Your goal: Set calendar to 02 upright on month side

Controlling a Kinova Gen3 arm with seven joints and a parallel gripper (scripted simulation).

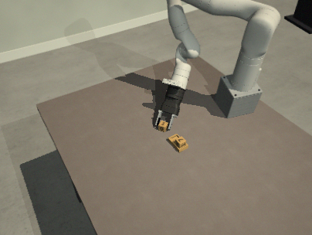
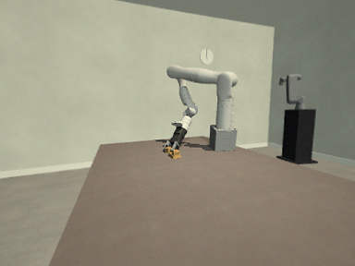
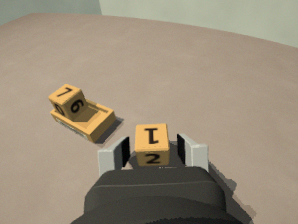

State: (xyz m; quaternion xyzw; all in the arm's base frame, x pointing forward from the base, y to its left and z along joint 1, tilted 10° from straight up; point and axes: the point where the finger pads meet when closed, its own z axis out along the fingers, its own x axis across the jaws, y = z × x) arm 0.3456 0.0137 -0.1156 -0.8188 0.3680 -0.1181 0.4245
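Observation:
A loose orange cube (image 1: 163,126) (image 3: 151,136) rests on the table; the wrist view shows 1 on top and 2 on its near side. My gripper (image 1: 164,124) (image 3: 153,145) is open around it, with a gap on each side between cube and finger. The orange tray (image 1: 173,145) (image 3: 102,131) lies on the table close by, to the left in the wrist view. A second cube (image 1: 180,142) (image 3: 67,99) is in its far left end, 7 on top, 6 facing the tray's free part, 0 on a side partly hidden by the wall. Small dark lettering on the tray wall is unreadable.
The brown table top (image 1: 127,174) (image 2: 182,210) carries the arm's grey base (image 1: 239,101) (image 2: 223,139) at the back right. The table's left edge is some way from the cubes. A black pedestal (image 2: 298,137) stands beyond the table.

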